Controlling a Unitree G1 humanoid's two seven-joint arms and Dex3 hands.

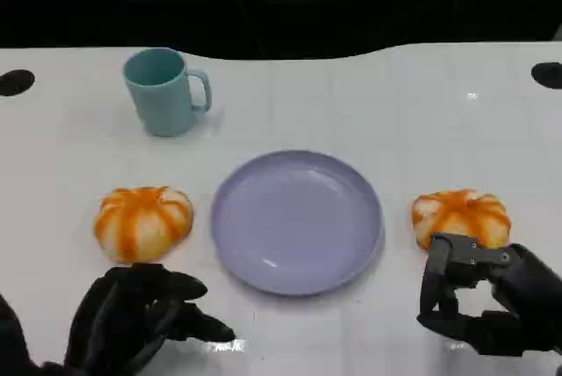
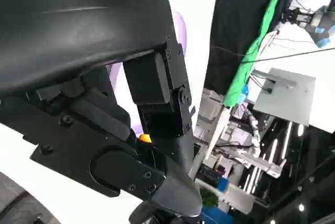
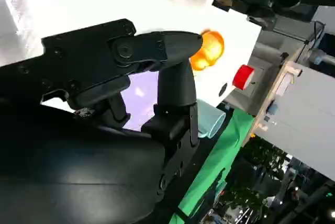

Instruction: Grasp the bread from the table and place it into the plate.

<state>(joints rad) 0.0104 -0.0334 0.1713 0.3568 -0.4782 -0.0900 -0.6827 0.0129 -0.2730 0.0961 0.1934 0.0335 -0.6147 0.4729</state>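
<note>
Two orange-and-white bread rolls lie on the white table, one (image 1: pixel 143 221) left of the lavender plate (image 1: pixel 297 220) and one (image 1: pixel 461 216) right of it. The plate holds nothing. My left hand (image 1: pixel 140 314) hovers just in front of the left roll, fingers apart and holding nothing. My right hand (image 1: pixel 487 297) sits just in front of the right roll with its fingers (image 1: pixel 443 266) pointing left, holding nothing. The right wrist view shows my right hand (image 3: pixel 157 72), an orange roll (image 3: pixel 209 48) beyond it and a patch of the plate (image 3: pixel 144 96). My left hand (image 2: pixel 131 103) looms large in the left wrist view.
A teal mug (image 1: pixel 167 90) stands at the back left, also seen as the mug (image 3: pixel 209 122) in the right wrist view. Black holes mark the table's far corners (image 1: pixel 16 82). A red button (image 3: pixel 242 76) sits off the table.
</note>
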